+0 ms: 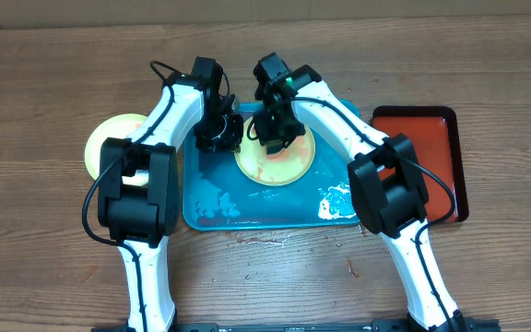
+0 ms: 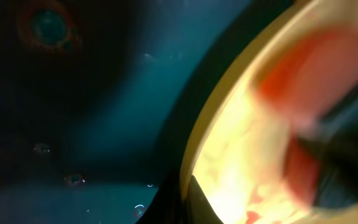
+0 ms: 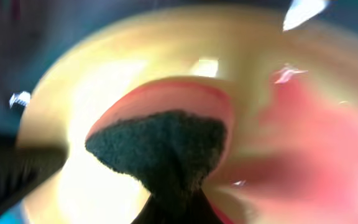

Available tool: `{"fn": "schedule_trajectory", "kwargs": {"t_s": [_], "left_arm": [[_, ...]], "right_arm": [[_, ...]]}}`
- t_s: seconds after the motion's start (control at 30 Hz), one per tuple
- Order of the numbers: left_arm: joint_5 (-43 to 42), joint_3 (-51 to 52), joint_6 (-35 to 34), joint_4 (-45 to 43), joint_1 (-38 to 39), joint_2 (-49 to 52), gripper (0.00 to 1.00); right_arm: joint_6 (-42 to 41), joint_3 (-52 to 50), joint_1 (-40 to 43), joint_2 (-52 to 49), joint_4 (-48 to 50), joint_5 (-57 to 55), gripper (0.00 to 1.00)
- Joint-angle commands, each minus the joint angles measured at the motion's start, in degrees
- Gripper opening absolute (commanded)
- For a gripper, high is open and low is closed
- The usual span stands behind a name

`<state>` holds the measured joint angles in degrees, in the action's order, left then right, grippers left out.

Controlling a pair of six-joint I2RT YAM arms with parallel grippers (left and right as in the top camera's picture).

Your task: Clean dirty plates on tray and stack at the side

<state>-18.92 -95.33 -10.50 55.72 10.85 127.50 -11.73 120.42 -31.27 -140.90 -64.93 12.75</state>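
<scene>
Two plates were in view. Nearest, the blue tray [image 1: 247, 210] lay wet, with white foam [image 1: 335, 201] toward its near right corner. Farther in, on the tray's far half, sat the smeared plate [image 1: 289, 166], yellow-green with red sauce across it. Over it the right gripper [image 1: 275, 136] was pinched closed on a dark-faced sponge [image 3: 160, 146] at the plate's surface. The left gripper [image 1: 219, 136], also closed, stood at the plate's left rim; whether it pinched that rim could not be told.

The step in hand was judged to be scrubbing, since sauce remained. The next move would call for wiping across the red patches with the plate steadied against sliding.

The second plate [image 1: 100, 148], apparently clean, lay on the table [image 1: 44, 74] left of the tray, partly hidden by the left arm, and likely marked the stacking spot. Open room lay on the tray's near left and the far table. The tray's raised rim and the red tray [image 1: 422, 148] at right bounded any lift.
</scene>
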Motion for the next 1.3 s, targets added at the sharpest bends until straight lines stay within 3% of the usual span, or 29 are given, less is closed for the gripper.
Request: {"fn": "schedule_trajectory", "kwargs": {"t_s": [0.0, 0.23, 0.4, 0.8, 1.03, 1.27], "left_arm": [[0.66, 0.81, 1.31, -0.09, 0.37, -0.28, 0.04], [0.7, 0.76, 1.31, 0.02, 0.24, -0.37, 0.04], [2.05, 0.68, 1.55, 1.07, 0.26, -2.03, 0.04], [16.44, 0.68, 1.53, 4.35, 1.99, -14.36, 0.04], [31.15, 0.68, 0.79, 5.77, 7.32, -19.65, 0.04], [53.92, 0.68, -7.17, 9.66, 16.37, -20.06, 0.04]], "right_arm": [[2.08, -0.37, -0.31, -1.36, -4.04, 8.83, 0.04], [8.74, -0.33, 2.38, 0.61, -10.95, 16.96, 0.04], [10.54, -0.33, 6.23, 7.34, -12.17, 20.0, 0.04], [10.16, -0.33, 22.97, 26.91, -17.05, 14.78, 0.04], [10.05, -0.35, 29.59, 27.54, -20.61, 10.73, 0.04], [10.01, -0.35, 31.65, 27.41, -20.48, 8.07, 0.04]]}}
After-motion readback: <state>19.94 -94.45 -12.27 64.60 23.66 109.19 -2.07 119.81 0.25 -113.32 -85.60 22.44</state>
